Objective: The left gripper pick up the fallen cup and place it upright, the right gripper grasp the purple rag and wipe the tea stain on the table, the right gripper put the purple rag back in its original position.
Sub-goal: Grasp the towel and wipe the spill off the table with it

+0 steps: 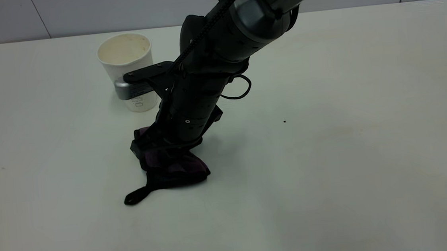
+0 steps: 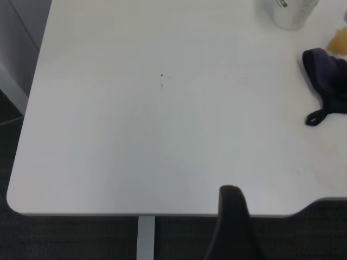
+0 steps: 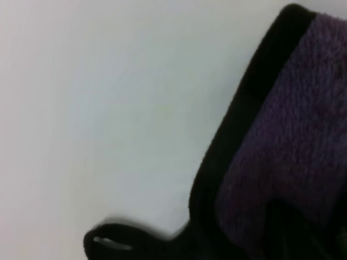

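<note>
Right gripper [image 1: 161, 150] is pressing down on the purple rag [image 1: 173, 167] near the middle of the table [image 1: 329, 153], fingers clamped into the cloth. Rag's black loop tab [image 1: 133, 197] is trailing out flat. Cup [image 1: 127, 65] is standing upright just behind. In the left wrist view, a bit of amber tea stain [image 2: 338, 39] is peeking out beside the rag; the left gripper [image 2: 233, 227] is hanging past the table edge, can't tell its state.
</note>
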Tool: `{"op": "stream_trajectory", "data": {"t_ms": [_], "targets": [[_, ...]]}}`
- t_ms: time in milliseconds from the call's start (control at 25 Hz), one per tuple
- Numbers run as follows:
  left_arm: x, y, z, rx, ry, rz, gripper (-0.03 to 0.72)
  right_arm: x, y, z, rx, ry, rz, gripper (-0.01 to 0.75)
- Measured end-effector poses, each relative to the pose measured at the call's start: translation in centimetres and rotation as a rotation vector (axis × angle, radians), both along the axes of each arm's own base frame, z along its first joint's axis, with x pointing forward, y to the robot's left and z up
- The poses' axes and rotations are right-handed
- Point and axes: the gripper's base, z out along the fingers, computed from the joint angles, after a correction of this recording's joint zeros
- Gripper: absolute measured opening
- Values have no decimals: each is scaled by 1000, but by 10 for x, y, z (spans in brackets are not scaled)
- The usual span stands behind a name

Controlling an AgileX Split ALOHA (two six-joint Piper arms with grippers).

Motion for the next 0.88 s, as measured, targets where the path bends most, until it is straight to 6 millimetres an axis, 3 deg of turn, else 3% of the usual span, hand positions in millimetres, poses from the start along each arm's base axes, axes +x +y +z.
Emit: {"op": "stream_trajectory", "data": {"t_ms": [240,440,640,880], "targets": [[0,0,0,0,0,0,556,23,2,-1,32,-60,-18,89],[0,0,0,0,0,0,556,48,-12,-4,52,-84,-72,89],[0,0,0,0,0,0,556,77,-43,-4,58,-97,-148,89],[0,0,0,0,0,0,556,111,-95,-4,44,-109,-251,89]]}}
